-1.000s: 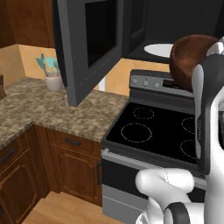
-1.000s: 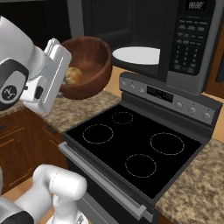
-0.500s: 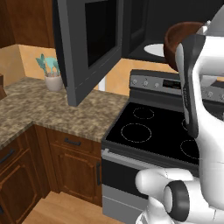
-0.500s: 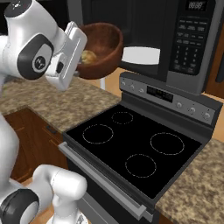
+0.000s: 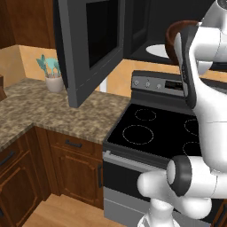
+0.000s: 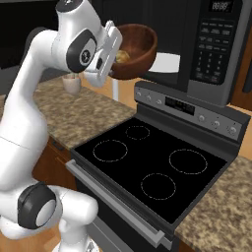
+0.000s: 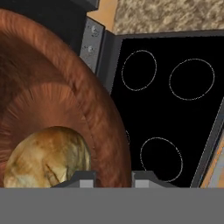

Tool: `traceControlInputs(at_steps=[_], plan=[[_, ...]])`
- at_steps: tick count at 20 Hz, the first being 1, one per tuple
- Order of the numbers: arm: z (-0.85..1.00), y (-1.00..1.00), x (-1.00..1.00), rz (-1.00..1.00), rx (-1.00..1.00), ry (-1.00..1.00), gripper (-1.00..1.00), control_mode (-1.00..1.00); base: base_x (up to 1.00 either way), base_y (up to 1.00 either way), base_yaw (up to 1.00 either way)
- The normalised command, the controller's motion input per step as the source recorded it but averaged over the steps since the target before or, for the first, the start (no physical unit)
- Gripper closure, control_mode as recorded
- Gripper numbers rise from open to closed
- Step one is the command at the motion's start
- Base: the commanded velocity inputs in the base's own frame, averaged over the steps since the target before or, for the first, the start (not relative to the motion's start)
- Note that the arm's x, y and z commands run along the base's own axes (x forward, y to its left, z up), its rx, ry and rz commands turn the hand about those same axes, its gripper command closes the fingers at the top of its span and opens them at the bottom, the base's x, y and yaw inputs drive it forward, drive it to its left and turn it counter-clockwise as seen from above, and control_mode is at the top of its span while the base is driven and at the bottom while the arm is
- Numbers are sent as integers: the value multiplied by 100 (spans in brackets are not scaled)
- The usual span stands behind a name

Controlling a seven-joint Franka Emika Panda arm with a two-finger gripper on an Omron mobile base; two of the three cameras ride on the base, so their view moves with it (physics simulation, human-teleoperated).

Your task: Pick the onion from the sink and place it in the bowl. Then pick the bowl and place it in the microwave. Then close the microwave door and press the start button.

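A robot arm carries the wooden bowl (image 6: 134, 50) above the back left of the black stove (image 6: 152, 172), on the side far from the camera in the right base view, with the onion (image 6: 122, 56) lying inside it against the near wall. In the hand view the gripper (image 7: 113, 176) has its two tips set narrowly either side of the bowl's thick rim, one finger inside beside the onion (image 7: 48, 157) and one outside, so it appears clamped on the rim and bearing the bowl's whole weight from one edge. The bowl (image 7: 57, 105) hangs slightly tipped toward the gripper. Just beyond and a little below it lies the white turntable plate (image 6: 165, 63) in the dark cavity of the microwave (image 6: 197, 44), directly ahead of the bowl along the arm's reach; the coming move looks to be a short forward carry and a lowering onto that plate. Farther left, the microwave door (image 5: 88, 46) stands swung wide open over the granite counter (image 5: 53, 113), well clear of the arm's path.
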Motion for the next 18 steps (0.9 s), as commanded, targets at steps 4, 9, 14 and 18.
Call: traceControlInputs(at_steps=[4, 9, 14, 18], plan=[[0, -26, 85, 0, 0, 0, 100, -100, 0, 0, 0], [-6, -30, 86, 0, 3, -1, 100, -100, 0, 0, 0], [-6, -24, 82, 0, 4, -2, 100, -100, 0, 0, 0], [-8, -27, 78, 0, 6, -2, 100, -100, 0, 0, 0]])
